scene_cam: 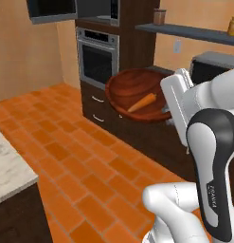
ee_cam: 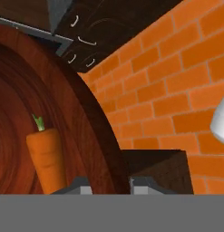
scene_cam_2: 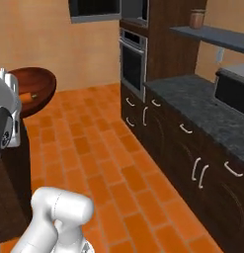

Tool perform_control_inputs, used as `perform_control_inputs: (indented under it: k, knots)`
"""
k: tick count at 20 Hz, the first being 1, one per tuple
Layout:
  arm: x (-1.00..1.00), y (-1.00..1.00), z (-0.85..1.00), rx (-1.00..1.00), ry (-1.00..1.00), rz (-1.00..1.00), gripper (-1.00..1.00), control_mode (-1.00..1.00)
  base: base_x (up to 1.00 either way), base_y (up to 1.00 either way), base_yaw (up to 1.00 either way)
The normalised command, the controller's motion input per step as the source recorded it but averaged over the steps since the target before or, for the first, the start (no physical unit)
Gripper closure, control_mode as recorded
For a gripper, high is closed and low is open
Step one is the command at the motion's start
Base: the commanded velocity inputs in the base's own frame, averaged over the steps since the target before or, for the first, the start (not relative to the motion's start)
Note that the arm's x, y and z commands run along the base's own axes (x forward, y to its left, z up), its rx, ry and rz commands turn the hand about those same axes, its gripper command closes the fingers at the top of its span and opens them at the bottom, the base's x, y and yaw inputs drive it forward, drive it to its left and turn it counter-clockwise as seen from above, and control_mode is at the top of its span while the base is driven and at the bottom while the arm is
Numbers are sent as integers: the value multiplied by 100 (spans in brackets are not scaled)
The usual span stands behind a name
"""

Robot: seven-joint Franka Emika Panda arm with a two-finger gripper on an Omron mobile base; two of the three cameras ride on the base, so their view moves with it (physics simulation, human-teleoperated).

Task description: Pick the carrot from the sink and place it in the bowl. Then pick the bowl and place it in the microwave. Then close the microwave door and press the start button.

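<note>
The reddish-brown wooden bowl [scene_cam: 132, 88] hangs tilted in the air above the brick floor, with the orange carrot [scene_cam: 142, 102] lying inside it. My gripper [scene_cam: 168, 112] is shut on the bowl's right rim. From the right base the bowl [scene_cam_2: 37, 81] and carrot [scene_cam_2: 27, 97] sit at the far left beside the hand. In the hand view the rim [ee_cam: 93, 118] runs between the fingertips [ee_cam: 81, 187] of the gripper [ee_cam: 111, 188], and the carrot [ee_cam: 47, 158] rests left of it. The microwave [scene_cam: 97, 9] is high in the cabinet column, its door [scene_cam: 49, 9] swung open to the left. The sink is out of view.
A wall oven [scene_cam: 97, 57] sits under the microwave, with drawers below. A dark stone counter [scene_cam_2: 202, 106] runs along the right with a black appliance [scene_cam_2: 232, 89] on it and a shelf [scene_cam_2: 212, 37] above. A marble island corner [scene_cam: 9, 175] is at the left.
</note>
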Motion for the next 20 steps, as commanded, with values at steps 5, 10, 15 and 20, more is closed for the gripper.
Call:
perform_control_inputs:
  k: [5, 10, 15, 20]
  knots:
    - [0, 0, 0, 0, 0, 0, 100, 100, 100, -38, 54]
    - [0, 0, 0, 0, 0, 0, 100, 100, 100, -56, 43]
    - [0, 0, 0, 0, 0, 0, 100, 100, 100, -77, 7]
    - [0, 0, 0, 0, 0, 0, 100, 100, 100, -4, -46]
